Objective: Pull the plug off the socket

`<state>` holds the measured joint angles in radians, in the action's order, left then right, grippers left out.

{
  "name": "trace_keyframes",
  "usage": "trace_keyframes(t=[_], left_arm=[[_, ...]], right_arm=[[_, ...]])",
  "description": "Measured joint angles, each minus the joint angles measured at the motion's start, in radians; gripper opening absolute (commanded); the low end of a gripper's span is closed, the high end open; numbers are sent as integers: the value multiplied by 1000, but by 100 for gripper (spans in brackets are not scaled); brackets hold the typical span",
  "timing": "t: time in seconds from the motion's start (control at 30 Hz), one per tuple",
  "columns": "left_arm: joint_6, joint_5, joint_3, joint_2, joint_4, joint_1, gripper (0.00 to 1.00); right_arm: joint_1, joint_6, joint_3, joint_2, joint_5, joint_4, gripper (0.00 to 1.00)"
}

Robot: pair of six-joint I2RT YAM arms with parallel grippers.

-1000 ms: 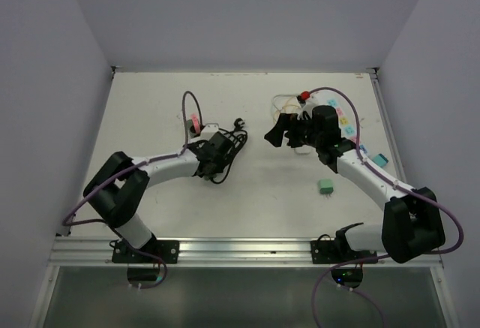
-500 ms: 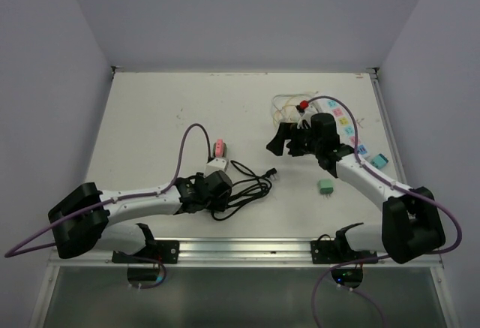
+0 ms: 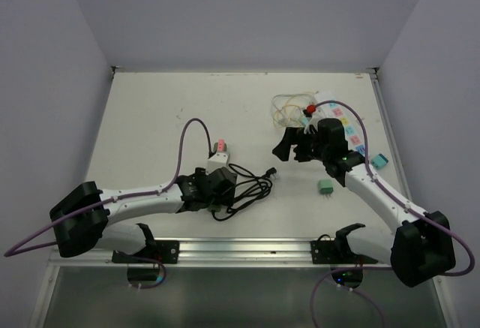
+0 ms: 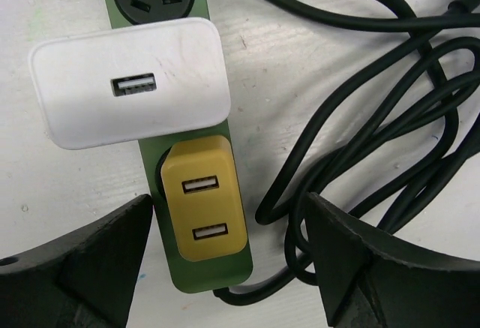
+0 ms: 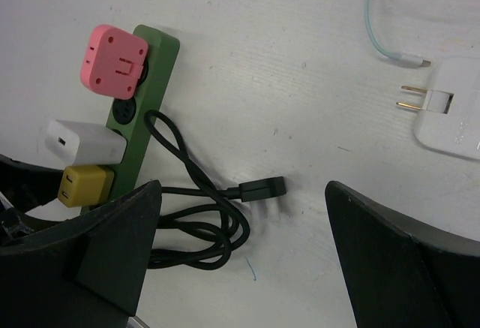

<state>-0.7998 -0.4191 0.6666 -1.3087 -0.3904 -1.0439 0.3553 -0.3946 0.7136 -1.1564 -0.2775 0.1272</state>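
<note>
Green socket strip [image 4: 219, 274] lies left of centre on the table [image 3: 150, 118], toward its near edge, with pink plug [image 5: 112, 59], white plug [image 4: 131, 80] and yellow plug [image 4: 204, 208] seated. Left gripper [image 4: 225, 208] straddles its end, spread wide, empty. Right gripper [image 5: 241, 193] gapes wide, empty.

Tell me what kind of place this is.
Most likely a robot lab test cell, not a home or shop. A bare white table is boxed in by plain walls. The left arm and right arm are bolted to a metal rail. A green power strip with a white plug serves as a prop.
</note>
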Motion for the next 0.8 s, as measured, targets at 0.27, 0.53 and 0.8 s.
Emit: trace_keyframes(t=[0.27, 0.53, 0.8], left_arm=[[-31, -64, 1, -56, 30, 0, 73], [-35, -108, -19, -59, 49, 0, 45], [124, -44, -74, -31, 171, 40, 29]], right_arm=[[5, 2, 0, 28, 7, 45, 94], [13, 1, 0, 34, 11, 47, 94], [33, 1, 0, 34, 26, 53, 93]])
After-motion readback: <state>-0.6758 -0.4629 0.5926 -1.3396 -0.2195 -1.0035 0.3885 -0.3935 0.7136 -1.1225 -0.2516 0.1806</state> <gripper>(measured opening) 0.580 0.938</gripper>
